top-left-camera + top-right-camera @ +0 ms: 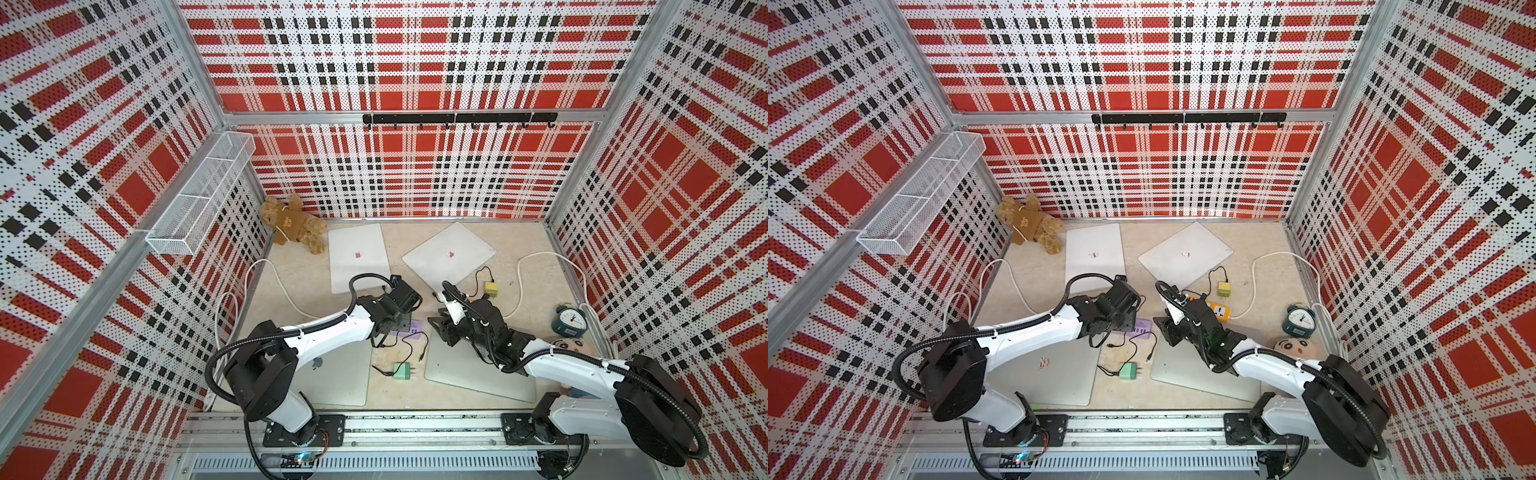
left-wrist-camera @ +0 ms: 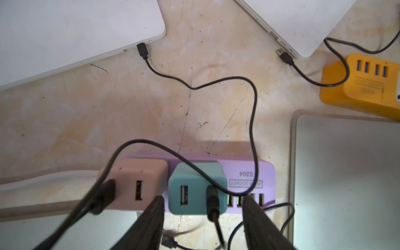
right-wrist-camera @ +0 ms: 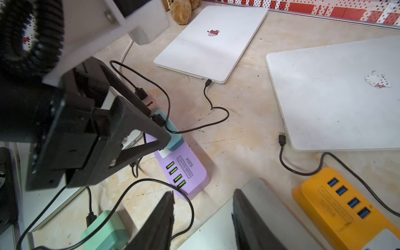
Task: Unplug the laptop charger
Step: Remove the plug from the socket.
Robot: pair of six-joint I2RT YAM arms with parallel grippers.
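Seemingly at the grasping step, the left gripper (image 2: 202, 199) stood wide with its fingers (image 2: 151, 220) either side of the teal charger (image 2: 177, 177), which sat plugged into the purple power strip (image 2: 249, 171) beside a pink charger (image 2: 138, 171); the next move probably called for closing on it and pulling straight off the strip. Near the strip's USB end the right gripper (image 3: 203, 193) hung part-open and empty, and well beyond the strip a wall-hung wire basket (image 1: 195, 199) appeared to hold nothing.
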